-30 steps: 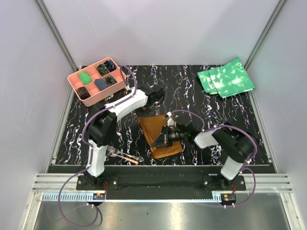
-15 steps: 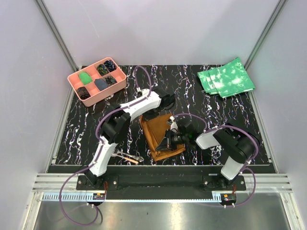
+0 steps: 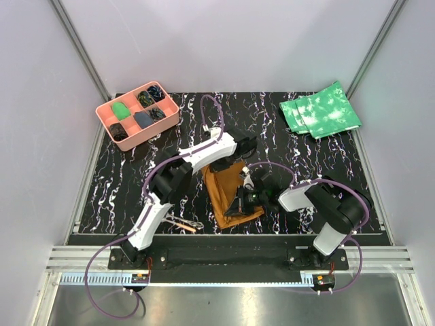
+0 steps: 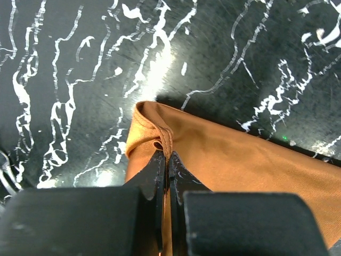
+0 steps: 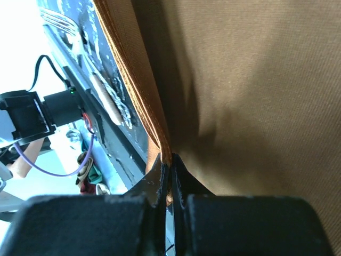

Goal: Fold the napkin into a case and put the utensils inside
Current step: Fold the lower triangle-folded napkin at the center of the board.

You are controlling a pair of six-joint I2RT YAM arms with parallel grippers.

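Nothing legible anywhere: no text, label, brand, number or sign to be read in any of the three views.

Top view: fixed, high at the near side, looks down on the whole table (image 3: 285, 149). Left wrist view: very close, looks down past the left gripper (image 4: 166, 160) at a napkin (image 4: 240, 170) corner. Right wrist view: closer still, tilted sideways along the cloth edge past the right gripper (image 5: 170, 165), utensils (image 5: 104, 96) behind. All three share the napkin.
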